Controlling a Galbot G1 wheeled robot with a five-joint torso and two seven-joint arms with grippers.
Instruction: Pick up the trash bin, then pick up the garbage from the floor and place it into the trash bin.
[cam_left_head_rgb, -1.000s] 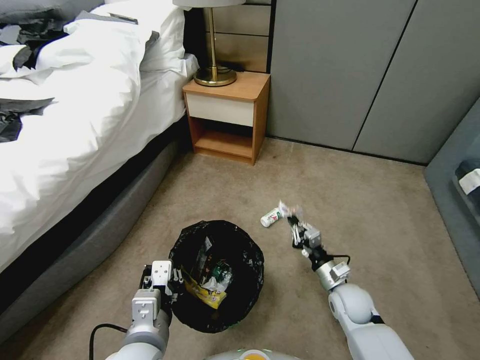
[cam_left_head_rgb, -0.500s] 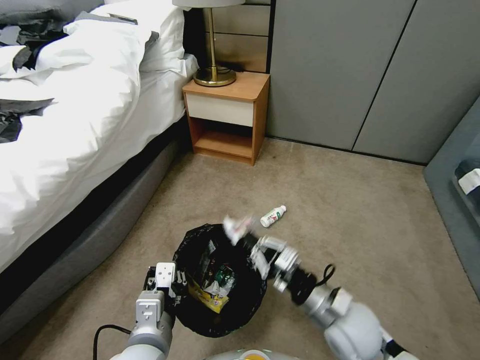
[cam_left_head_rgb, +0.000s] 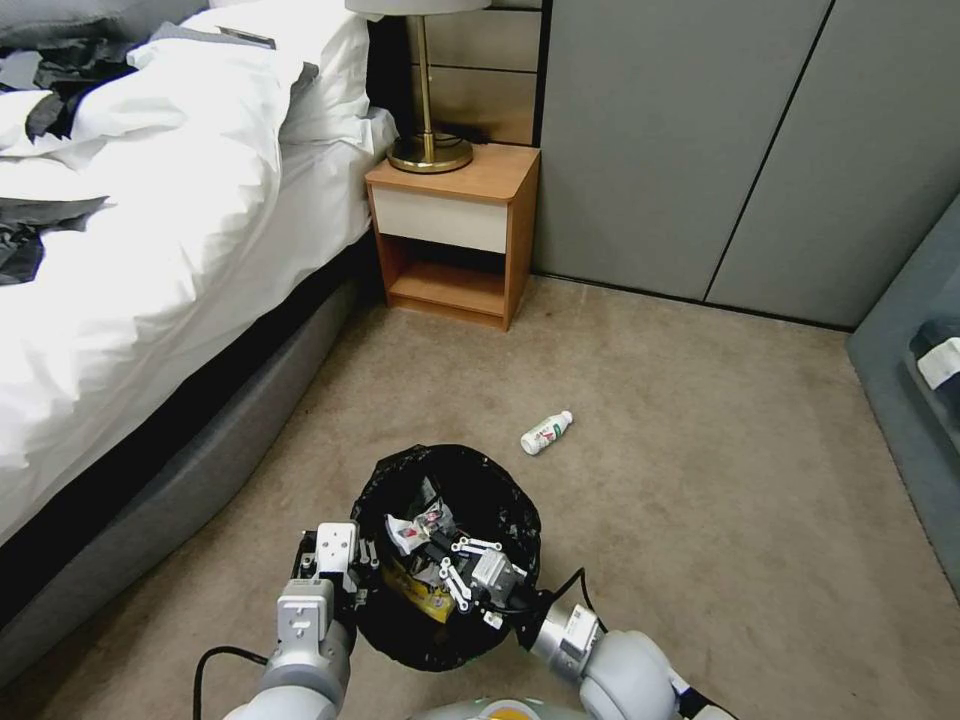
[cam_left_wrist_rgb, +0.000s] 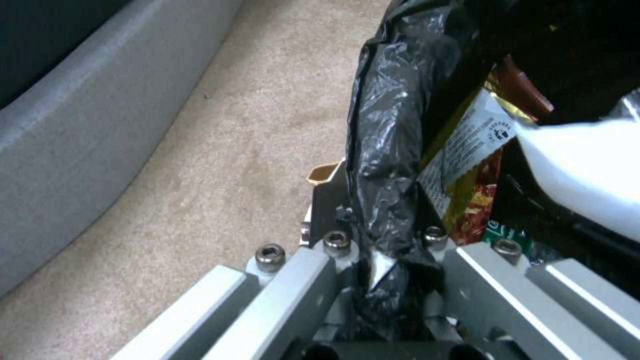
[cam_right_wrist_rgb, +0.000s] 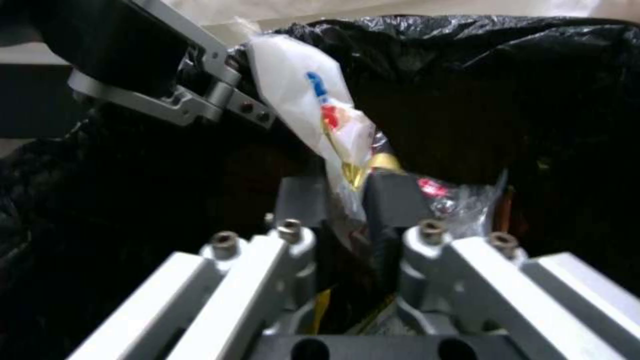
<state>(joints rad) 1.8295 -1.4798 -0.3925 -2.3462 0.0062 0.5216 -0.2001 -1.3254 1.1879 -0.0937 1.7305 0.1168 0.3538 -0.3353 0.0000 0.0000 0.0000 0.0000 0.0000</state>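
The trash bin (cam_left_head_rgb: 512, 505), lined with a black bag, hangs just above the floor (cam_left_head_rgb: 700, 480). My left gripper (cam_left_head_rgb: 358, 578) is shut on its near-left rim, and the left wrist view shows the black bag (cam_left_wrist_rgb: 387, 125) pinched between the fingers (cam_left_wrist_rgb: 287, 285). My right gripper (cam_left_head_rgb: 432, 543) is low over the bin's opening, opening to release a crinkly white wrapper (cam_left_head_rgb: 405, 530) with red and blue print (cam_right_wrist_rgb: 313, 100). Yellow wrappers (cam_left_head_rgb: 420, 598) lie inside the bin. A small white bottle (cam_left_head_rgb: 546, 433) lies on the carpet beyond the bin.
A bed (cam_left_head_rgb: 150, 250) with white bedding runs along the left. A wooden nightstand (cam_left_head_rgb: 455, 230) with a brass lamp (cam_left_head_rgb: 430, 150) stands ahead, beside grey wardrobe doors (cam_left_head_rgb: 700, 140). Blue-grey furniture (cam_left_head_rgb: 915, 400) edges the right. Open carpet lies right of the bin.
My right gripper has swung from beside the bottle leftward and back, carrying the white wrapper to the bin's opening. The bin has shifted slightly right.
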